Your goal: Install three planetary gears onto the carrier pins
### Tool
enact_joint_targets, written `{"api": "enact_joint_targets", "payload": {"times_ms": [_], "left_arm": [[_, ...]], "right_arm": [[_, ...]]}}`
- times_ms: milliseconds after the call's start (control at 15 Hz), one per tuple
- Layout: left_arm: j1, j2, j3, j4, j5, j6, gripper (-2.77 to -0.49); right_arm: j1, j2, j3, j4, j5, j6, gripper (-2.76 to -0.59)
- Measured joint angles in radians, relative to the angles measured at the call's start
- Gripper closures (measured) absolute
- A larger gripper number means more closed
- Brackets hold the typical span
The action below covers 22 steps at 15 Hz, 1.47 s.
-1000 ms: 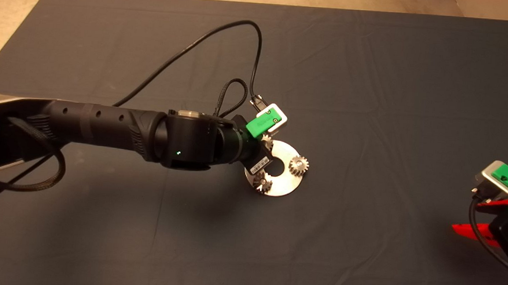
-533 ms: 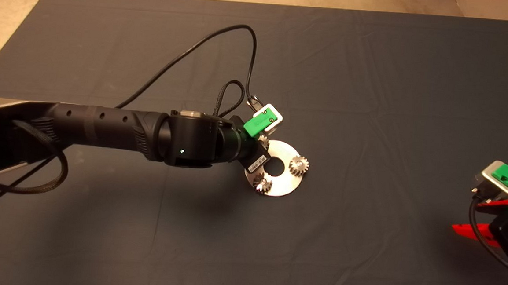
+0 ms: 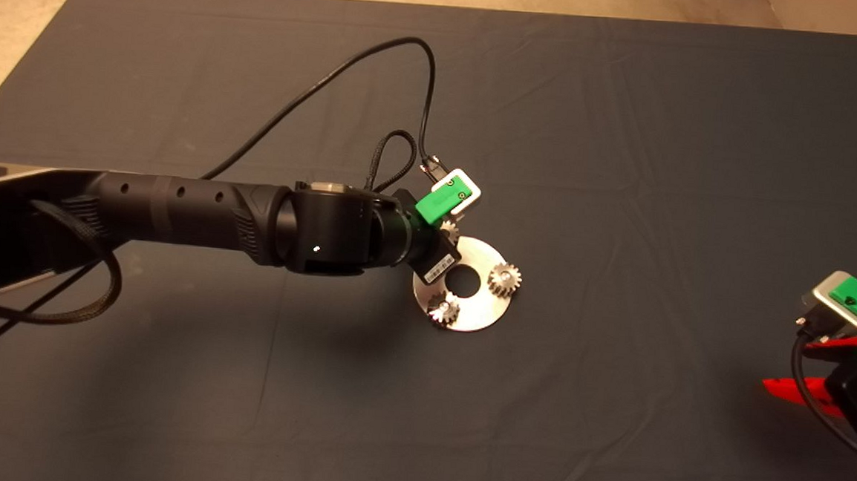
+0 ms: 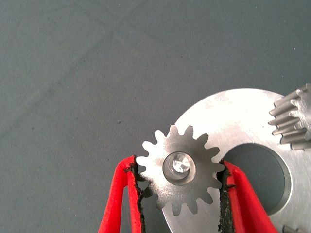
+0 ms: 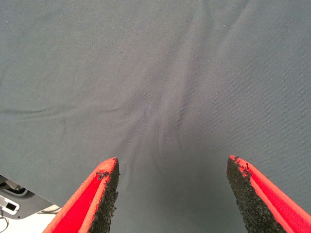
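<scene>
Where the left arm reaches in over the dark mat (image 3: 628,134) in the head view, its left hand (image 3: 445,230) hangs over the near edge of the shiny ring-shaped disc (image 3: 477,314), the green body hiding most of what lies under it. Only a few teeth of one gear (image 3: 449,231) peek out just beside the hand. Two more planetary gears sit on the disc beyond the hand: one (image 3: 504,278) across the centre hole, the other (image 3: 443,309) on the rim towards the arm's underside. The right hand (image 3: 811,364) waits well apart, at the mat's lower right edge.

In the left wrist view, the left hand (image 4: 181,179) is closed narrowly on the third gear (image 4: 180,170), a black pad touching the teeth on each side. The gear is held above the disc (image 4: 233,121), and a carrier pin (image 4: 178,162) shows inside its bore. Past the fingers, part of another gear (image 4: 291,121) stands on the disc's far side.

In the right wrist view, the right hand (image 5: 172,194) is spread wide over bare mat (image 5: 155,73), holding nothing.
</scene>
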<state>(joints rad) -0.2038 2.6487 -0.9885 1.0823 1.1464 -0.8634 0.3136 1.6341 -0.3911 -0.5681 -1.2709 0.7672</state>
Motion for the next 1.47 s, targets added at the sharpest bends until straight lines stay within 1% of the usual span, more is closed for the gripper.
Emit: {"api": "enact_joint_targets", "payload": {"times_ms": [200, 467, 667, 1000, 1067, 1133, 1200, 1467], "left_arm": [[0.001, 0.008, -0.01, -0.001, -0.003, 0.0, -0.6], [0.002, 0.008, -0.011, -0.001, -0.005, 0.0, -0.6], [0.014, 0.008, -0.016, 0.003, -0.006, 0.0, -0.6], [0.015, 0.008, -0.016, 0.003, -0.007, 0.0, -0.6], [0.015, 0.008, -0.016, 0.003, -0.006, -0.001, -0.63], [0.015, 0.008, -0.016, 0.003, -0.006, -0.001, -0.72], [0.015, 0.008, -0.016, 0.003, -0.006, -0.001, -0.72], [0.015, 0.008, -0.016, 0.003, -0.006, -0.001, -0.73]], "right_arm": [[0.0, 0.0, 0.0, 0.0, 0.0, 0.0, -1.63], [0.002, 0.0, 0.0, 0.0, 0.0, 0.0, -1.63], [0.002, -0.003, 0.0, 0.0, 0.001, 0.0, -1.63], [0.002, -0.011, 0.0, 0.0, 0.0, 0.0, -1.63], [0.002, -0.014, 0.0, 0.0, 0.001, -0.001, -1.63], [0.002, -0.017, 0.0, 0.0, 0.0, -0.003, -1.63], [0.002, -0.02, 0.0, 0.0, 0.0, -0.011, -1.63], [0.002, -0.022, 0.0, 0.0, 0.0, -0.015, -1.63]]}}
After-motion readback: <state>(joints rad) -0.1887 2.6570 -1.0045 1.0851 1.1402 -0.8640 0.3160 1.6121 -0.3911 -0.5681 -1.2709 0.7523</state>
